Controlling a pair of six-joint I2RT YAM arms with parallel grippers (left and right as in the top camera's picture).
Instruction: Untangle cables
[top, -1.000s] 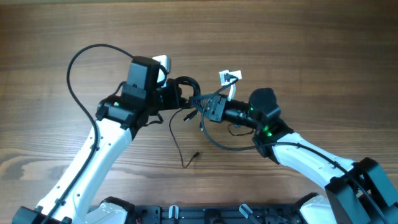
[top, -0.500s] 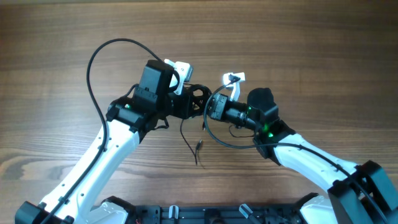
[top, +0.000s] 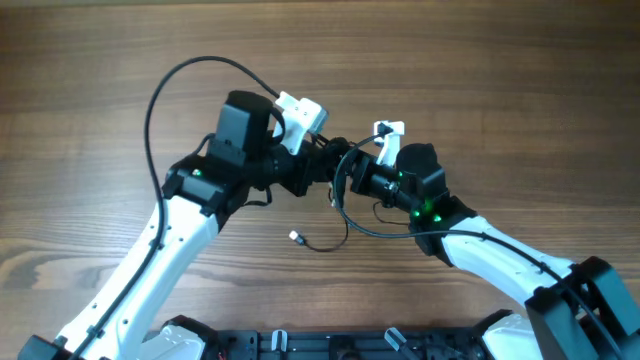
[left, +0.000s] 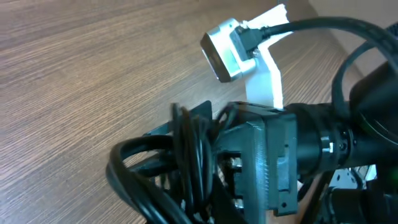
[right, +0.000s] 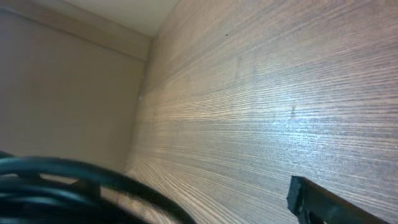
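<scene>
Cables bunched btwn L pincer & R pincer — table below.

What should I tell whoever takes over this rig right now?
Left gripper: shut on the cables, a coiled bundle between the two arms.
Right gripper: looks open, close beside the bundle, with nothing seen in it.
One plug end trails on the table.
Done: no strand separated yet.
Left: pull the strands apart and lay them out.

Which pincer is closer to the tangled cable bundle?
Left. The left pincer is clamped on the cable bundle. The right pincer faces it from the opposite side, close beside it with jaws open, not gripping.
</scene>
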